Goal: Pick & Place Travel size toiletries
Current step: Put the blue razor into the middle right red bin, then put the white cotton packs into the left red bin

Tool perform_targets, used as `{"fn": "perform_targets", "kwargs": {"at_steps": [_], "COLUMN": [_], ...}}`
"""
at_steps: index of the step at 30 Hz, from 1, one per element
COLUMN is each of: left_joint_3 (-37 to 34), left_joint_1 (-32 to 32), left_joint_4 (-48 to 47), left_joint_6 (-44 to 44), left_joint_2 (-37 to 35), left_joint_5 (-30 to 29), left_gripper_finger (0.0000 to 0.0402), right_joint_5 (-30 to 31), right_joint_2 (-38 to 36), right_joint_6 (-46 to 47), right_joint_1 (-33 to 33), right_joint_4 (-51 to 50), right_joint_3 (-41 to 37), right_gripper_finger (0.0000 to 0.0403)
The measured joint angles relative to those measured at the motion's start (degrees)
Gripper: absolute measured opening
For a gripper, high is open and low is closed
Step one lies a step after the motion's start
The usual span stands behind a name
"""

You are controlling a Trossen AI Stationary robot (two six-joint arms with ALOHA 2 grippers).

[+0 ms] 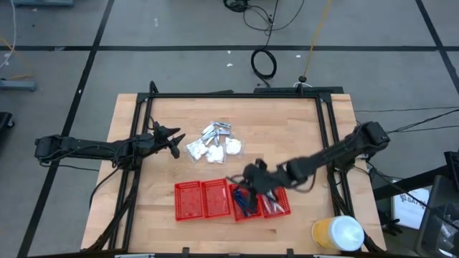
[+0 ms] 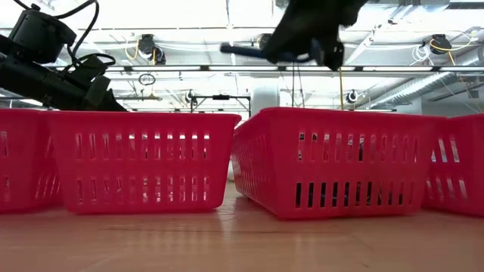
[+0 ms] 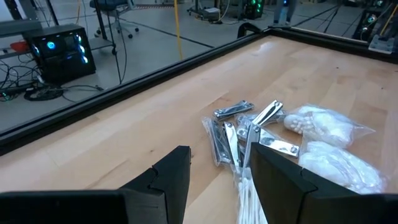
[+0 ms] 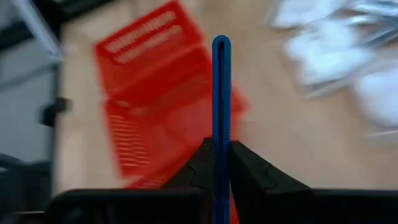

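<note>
A dark blue stick (image 4: pixel 221 99) is gripped in the closed right claw (image 4: pixel 219 155) above the red baskets (image 1: pixel 215 198) for sorting, while the left claw (image 3: pixel 217 174) is held half-open, empty, near the pile.

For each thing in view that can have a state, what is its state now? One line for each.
Right tool: shut on a dark blue stick, above the red baskets.
Left tool: open, empty, beside the pile.
Metal clippers: loose on the table, in the pile.
White packets: lying on the table, not yet picked.
Third basket from the left: holds blue sticks already.
</note>
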Motion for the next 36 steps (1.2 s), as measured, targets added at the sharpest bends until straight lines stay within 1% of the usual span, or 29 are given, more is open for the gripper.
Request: {"fn": "perform_targets", "kwargs": {"at_steps": [3, 5, 9, 12, 16, 21, 24, 31, 34, 36], "left_joint_3": [0.00, 0.00, 0.00, 0.00, 0.00, 0.00, 0.00, 0.00, 0.00, 0.00], "left_joint_1": [0.00, 0.00, 0.00, 0.00, -0.36, -0.57, -0.57, -0.57, -0.55, -0.52], "left_joint_4": [0.86, 1.84, 2.61, 2.88, 2.78, 2.82, 2.82, 2.78, 2.78, 2.78], "left_joint_6": [0.27, 0.23, -2.24, -4.13, -7.17, -6.94, -6.47, -6.84, -7.66, -7.72], "left_joint_2": [0.00, 0.00, 0.00, 0.00, 0.00, 0.00, 0.00, 0.00, 0.00, 0.00], "left_joint_5": [-0.01, -0.01, 0.06, 0.06, 0.31, 5.01, 6.58, 7.13, 7.20, 7.20], "left_gripper_finger": [0.0166, 0.0166, 0.0166, 0.0166, 0.0166, 0.0166, 0.0166, 0.0166, 0.0166, 0.0166], "right_joint_5": [2.50, 2.57, 2.53, 2.15, 0.57, 0.60, 0.61, 0.63, 0.55, 0.56], "right_joint_2": [2.58, 4.51, 7.94, 9.51, 10.32, 10.21, 10.23, 10.21, 10.03, 9.02], "right_joint_6": [6.67, 10.40, 18.42, 22.70, 25.76, 26.82, 26.83, 26.62, 23.07, 19.60], "right_joint_1": [3.74, 5.23, 6.80, 7.31, 7.37, 7.36, 7.36, 7.34, 6.95, 6.88], "right_joint_4": [3.91, 5.54, 5.54, 5.46, 5.23, 5.50, 5.46, 4.94, 5.36, 5.88], "right_joint_3": [0.02, 0.02, 0.02, 0.02, 0.04, 0.09, 0.08, 0.09, 0.08, 0.07], "right_gripper_finger": [0.0019, 0.0022, 0.0022, 0.0021, 0.0022, 0.0031, 0.0055, 0.0145, 0.0178, 0.0190]}}
